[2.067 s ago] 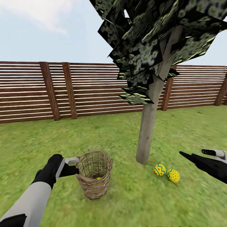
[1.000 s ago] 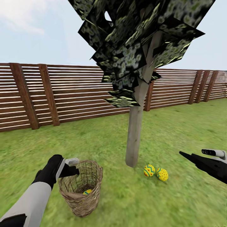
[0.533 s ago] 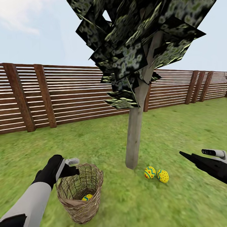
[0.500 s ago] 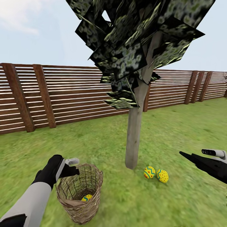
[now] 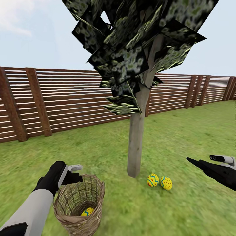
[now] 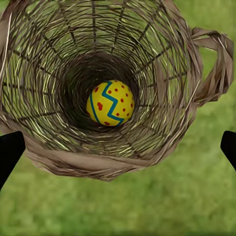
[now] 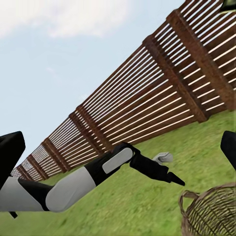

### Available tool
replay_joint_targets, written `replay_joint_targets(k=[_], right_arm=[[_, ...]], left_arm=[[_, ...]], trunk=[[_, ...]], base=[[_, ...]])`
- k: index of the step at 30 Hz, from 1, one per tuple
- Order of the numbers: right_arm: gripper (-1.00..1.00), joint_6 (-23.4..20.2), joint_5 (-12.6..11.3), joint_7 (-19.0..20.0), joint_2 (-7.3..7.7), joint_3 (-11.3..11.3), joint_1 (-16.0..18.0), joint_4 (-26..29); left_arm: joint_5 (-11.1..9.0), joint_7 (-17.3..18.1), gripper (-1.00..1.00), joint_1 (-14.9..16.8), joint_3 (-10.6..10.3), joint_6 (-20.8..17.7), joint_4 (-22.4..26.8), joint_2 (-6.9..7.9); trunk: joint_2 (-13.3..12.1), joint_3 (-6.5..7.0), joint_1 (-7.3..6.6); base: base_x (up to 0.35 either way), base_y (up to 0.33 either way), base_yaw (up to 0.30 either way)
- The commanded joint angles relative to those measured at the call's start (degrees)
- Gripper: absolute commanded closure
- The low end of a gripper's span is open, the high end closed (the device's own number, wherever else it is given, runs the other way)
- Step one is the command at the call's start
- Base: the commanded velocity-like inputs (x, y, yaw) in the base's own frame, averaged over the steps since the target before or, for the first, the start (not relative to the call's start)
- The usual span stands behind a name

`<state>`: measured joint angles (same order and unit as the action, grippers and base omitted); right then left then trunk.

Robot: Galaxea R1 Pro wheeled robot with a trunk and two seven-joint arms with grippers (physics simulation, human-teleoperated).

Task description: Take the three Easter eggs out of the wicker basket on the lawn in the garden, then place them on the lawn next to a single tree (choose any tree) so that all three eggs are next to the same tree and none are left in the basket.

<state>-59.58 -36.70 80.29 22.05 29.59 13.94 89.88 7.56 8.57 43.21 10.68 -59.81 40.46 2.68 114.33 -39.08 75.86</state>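
Retrieval of one Easter egg (image 6: 110, 103) is judged to be in hand: it is seen at the bottom of the wicker basket (image 5: 78, 205), lower left of the head view. Two eggs (image 5: 159, 181) lie beside the tree (image 5: 135, 147). The left gripper (image 5: 76, 173) is held spread above the rim; a downward reach is called for. The right gripper (image 7: 118, 142) is spread, holding nothing.

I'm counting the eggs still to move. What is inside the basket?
One yellow egg with a blue zigzag and red dots lies at the bottom of the basket. The left wrist view looks straight in; nothing else shows inside, though the egg covers the weave under it.
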Motion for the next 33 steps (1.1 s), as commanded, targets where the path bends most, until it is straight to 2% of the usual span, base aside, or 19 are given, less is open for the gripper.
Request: replay_joint_targets(k=[1,13,20,33], right_arm=[[-1.00,-0.42,-0.14,0.04,0.01,0.01,0.04,0.01],[-1.00,-0.42,-0.13,-0.42,0.08,0.02,0.04,0.03],[-1.00,-0.42,-0.13,-0.55,0.10,0.03,0.04,0.02],[-1.00,-0.42,-0.13,-0.49,0.10,0.05,0.04,0.03]], left_arm=[[0.63,0.56,-1.00,0.03,0.18,-0.19,0.06,-0.03],[0.56,0.57,-1.00,0.03,0.22,-0.19,0.05,-0.03],[0.57,0.57,-1.00,0.03,0.22,-0.19,0.01,-0.04],[0.53,0.57,-1.00,0.09,0.22,-0.19,0.05,0.04]], trunk=[[0.03,-0.06,0.00],[0.03,-0.07,0.00],[0.03,-0.51,0.00],[0.03,-1.60,0.00]], base=[[0.016,0.017,-0.018],[0.003,0.004,-0.004],[0.006,0.001,0.000],[0.133,0.050,0.000]])
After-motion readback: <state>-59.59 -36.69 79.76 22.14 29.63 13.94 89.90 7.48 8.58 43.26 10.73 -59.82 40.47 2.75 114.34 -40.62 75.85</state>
